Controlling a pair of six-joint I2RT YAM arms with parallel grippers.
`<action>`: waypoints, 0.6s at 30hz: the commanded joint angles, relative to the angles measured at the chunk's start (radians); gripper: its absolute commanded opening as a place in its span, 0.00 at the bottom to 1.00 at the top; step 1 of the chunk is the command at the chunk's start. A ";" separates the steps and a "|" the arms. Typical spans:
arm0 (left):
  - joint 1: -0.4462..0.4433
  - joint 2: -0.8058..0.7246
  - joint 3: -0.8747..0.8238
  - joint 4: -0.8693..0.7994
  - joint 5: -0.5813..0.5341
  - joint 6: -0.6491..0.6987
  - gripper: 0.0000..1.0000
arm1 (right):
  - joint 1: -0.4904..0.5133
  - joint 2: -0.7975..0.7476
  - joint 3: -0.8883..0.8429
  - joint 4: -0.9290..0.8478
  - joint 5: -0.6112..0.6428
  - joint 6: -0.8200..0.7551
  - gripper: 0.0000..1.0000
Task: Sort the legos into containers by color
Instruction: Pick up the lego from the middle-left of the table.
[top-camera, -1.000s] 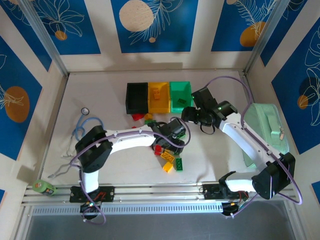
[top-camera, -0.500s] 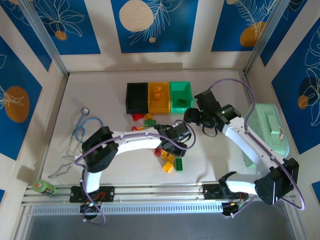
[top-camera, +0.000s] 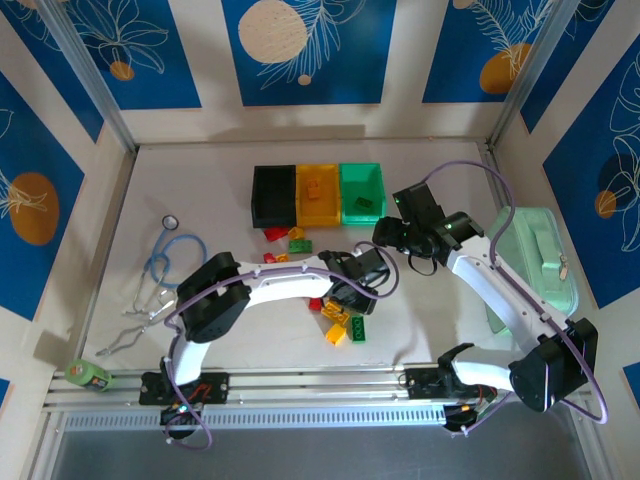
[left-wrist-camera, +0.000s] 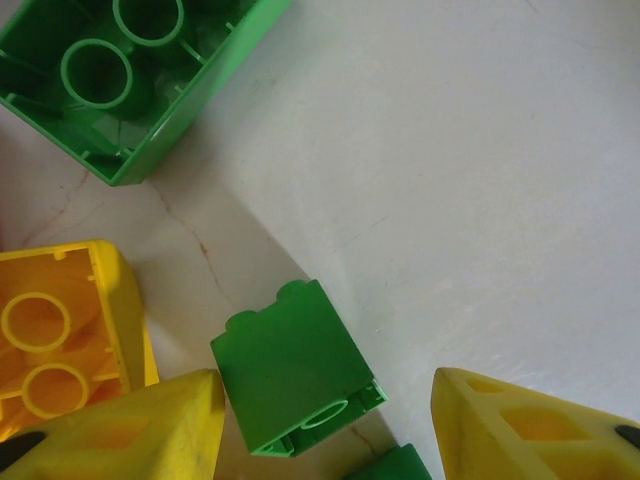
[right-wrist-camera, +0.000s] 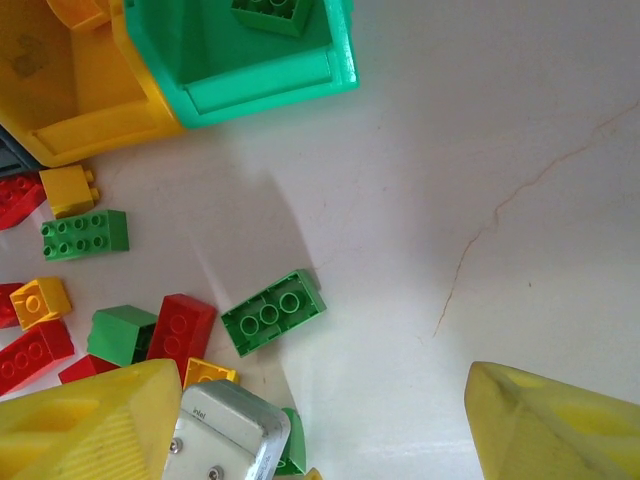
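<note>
Near the middle of the white table (top-camera: 200, 180), the left gripper (left-wrist-camera: 325, 388) is hanging low over the loose legos (top-camera: 340, 320). Its jaws are standing part-open and gripping nothing. One small green brick (left-wrist-camera: 290, 365) is lying between them, close against one finger, with a gap showing at the other. Bare table is stretching away beyond that brick. The right gripper (right-wrist-camera: 322, 385) is hovering just beside the green bin (right-wrist-camera: 260, 85), its jaws spread wide and empty over open table. Three joined bins are sitting toward the far wall: the black bin (top-camera: 258, 205), the yellow bin (right-wrist-camera: 90, 130) and the green, the last two each holding one brick.
</note>
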 joint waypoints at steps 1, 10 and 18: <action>-0.005 0.052 0.034 -0.050 -0.010 -0.004 0.57 | 0.004 -0.045 -0.010 0.021 -0.064 0.008 0.76; -0.006 0.093 0.081 -0.076 -0.025 0.010 0.51 | -0.012 -0.062 -0.030 0.036 -0.076 0.007 0.75; -0.007 0.104 0.094 -0.092 -0.037 0.023 0.39 | -0.015 -0.069 -0.049 0.051 -0.088 0.012 0.75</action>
